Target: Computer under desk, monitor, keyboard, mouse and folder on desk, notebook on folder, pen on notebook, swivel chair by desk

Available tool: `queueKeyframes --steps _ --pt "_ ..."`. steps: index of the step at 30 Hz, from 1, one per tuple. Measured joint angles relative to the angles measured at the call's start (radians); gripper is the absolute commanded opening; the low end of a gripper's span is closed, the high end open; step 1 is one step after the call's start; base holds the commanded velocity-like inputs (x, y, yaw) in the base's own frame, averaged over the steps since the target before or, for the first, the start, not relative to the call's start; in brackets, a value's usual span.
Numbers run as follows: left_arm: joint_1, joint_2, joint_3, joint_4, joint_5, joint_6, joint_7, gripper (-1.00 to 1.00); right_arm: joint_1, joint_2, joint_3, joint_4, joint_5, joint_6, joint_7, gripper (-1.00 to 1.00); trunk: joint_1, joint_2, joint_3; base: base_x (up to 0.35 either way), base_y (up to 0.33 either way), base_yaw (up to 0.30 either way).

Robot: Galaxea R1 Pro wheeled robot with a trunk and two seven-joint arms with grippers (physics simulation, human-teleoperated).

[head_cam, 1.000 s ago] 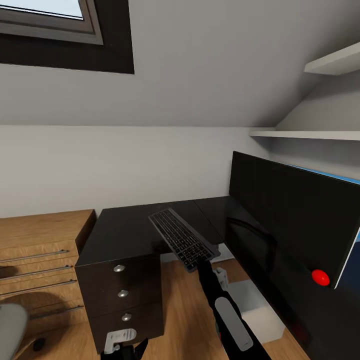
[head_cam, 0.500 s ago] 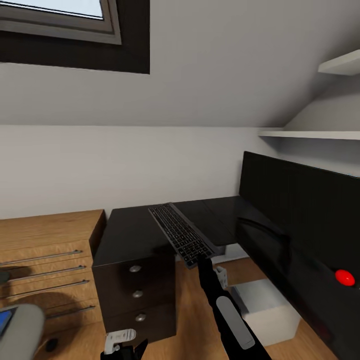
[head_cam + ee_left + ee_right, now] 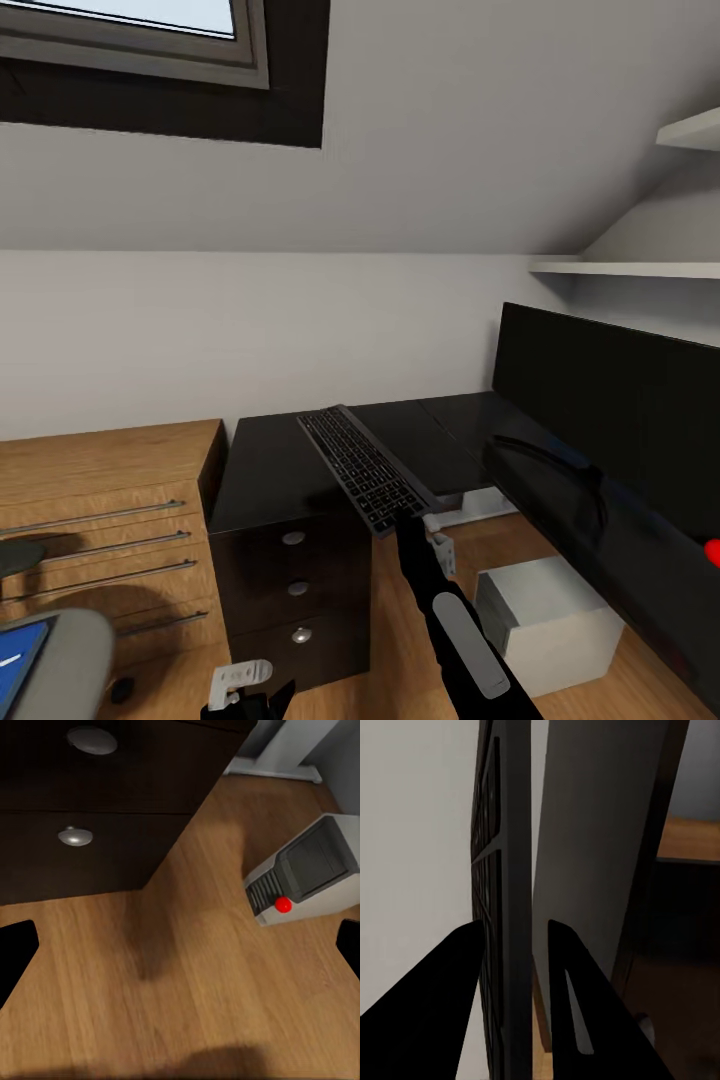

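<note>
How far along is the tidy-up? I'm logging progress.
Done: the wide black monitor stands on the black-topped desk, with the light grey computer tower on the floor beside it. In hand: the right gripper grips the slim black-keyed keyboard. Left: the bright blue folder remains on the grey swivel chair.

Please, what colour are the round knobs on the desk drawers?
Silver-grey. The knobs stand against dark drawer fronts of the desk; the left wrist view shows them best.

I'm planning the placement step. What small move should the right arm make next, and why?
Probably carry the keyboard forward and right, then lower it onto the desk beside the monitor. The right gripper is shut on the keyboard's near end, holding it in the air above the desk's near edge.
</note>
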Motion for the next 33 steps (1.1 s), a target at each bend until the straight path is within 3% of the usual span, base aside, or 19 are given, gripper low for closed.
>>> queueKeyframes --steps 19,25,27,33 --pt "0.000 0.000 -0.002 0.012 -0.001 0.002 0.003 1.00 0.000 0.000 -0.003 0.005 0.002 -0.002 -0.005 -1.00 0.000 0.000 -0.010 0.000 0.001 -0.052" --pt "0.000 -0.001 -0.002 0.011 -0.001 0.002 0.003 1.00 -0.010 0.000 -0.006 0.036 0.005 -0.048 -0.033 -1.00 0.000 0.000 -0.010 0.000 0.000 -0.001" --pt "0.000 -0.001 -0.002 0.011 -0.001 0.002 0.003 1.00 -0.071 0.000 -0.004 0.066 0.009 -0.096 -0.067 -1.00 0.000 0.000 -0.010 0.000 0.000 0.000" --pt "0.000 -0.002 -0.001 0.011 -0.002 0.002 0.004 1.00 -0.285 0.000 -0.009 0.308 0.002 -0.166 -0.082 -1.00 0.000 0.000 -0.010 0.000 0.000 0.000"
